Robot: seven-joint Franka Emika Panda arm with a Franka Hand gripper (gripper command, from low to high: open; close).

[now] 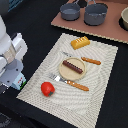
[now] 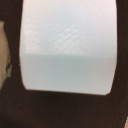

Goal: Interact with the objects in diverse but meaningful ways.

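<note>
- The Panda arm's gripper hangs low at the exterior view's left, by the striped placemat's edge; its jaws are hidden, so their spread cannot be told.
- A pale blue carton fills the wrist view.
- The sausage stick lies on the tan plate.
- The red tomato sits near the gripper; the bread block lies at the mat's far end.

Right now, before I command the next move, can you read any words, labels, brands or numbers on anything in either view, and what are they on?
No text can be read in either view.
Pale blue carton: small coloured marks show on its side beside the arm, too small and blurred to read.
Wrist view: the carton's pale face fills the picture and looks blank.
Tomato, bread, sausage, plate and pots: no markings visible.
</note>
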